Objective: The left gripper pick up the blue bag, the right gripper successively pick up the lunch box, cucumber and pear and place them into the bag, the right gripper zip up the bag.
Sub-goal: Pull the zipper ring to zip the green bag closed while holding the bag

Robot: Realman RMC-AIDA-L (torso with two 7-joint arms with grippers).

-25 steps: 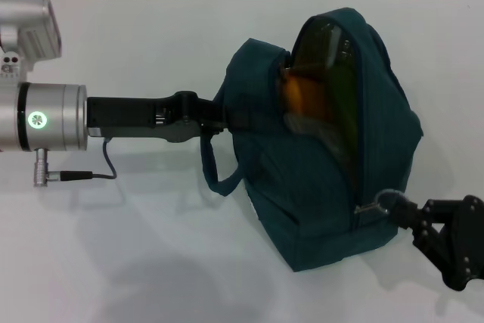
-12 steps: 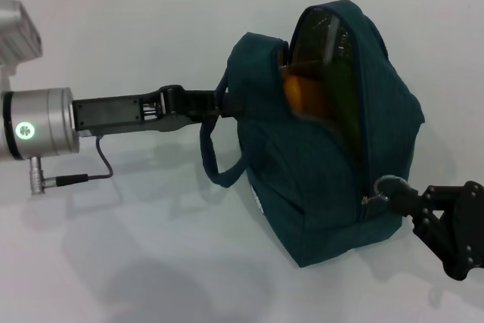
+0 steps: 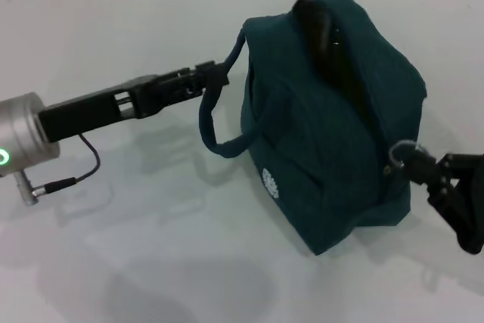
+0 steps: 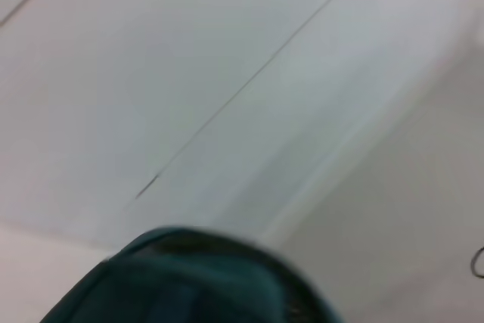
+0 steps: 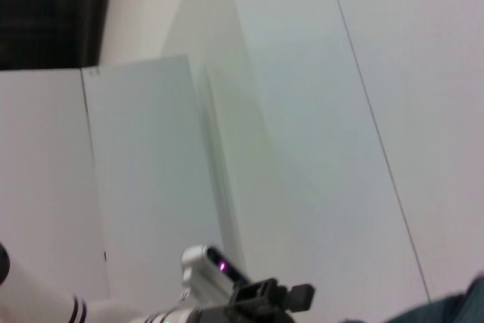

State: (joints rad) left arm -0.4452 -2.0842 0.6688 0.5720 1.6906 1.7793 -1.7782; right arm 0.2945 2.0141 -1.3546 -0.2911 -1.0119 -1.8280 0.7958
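Tilted fabric blue bag (image 3: 318, 134); right pincer (image 3: 414, 164) pinching metal ring.

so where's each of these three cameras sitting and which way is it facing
Head view: on the robot's head, looking forward and down at the white table; shows the blue bag, the left gripper on its handle, the right gripper at the zip ring.
Left wrist view: on the left arm, facing pale wall panels past the bag's edge; no fingers show.
Right wrist view: on the right arm, facing pale panels; a black part shows low in the picture.
Shared: the bag, in the head and left wrist views.
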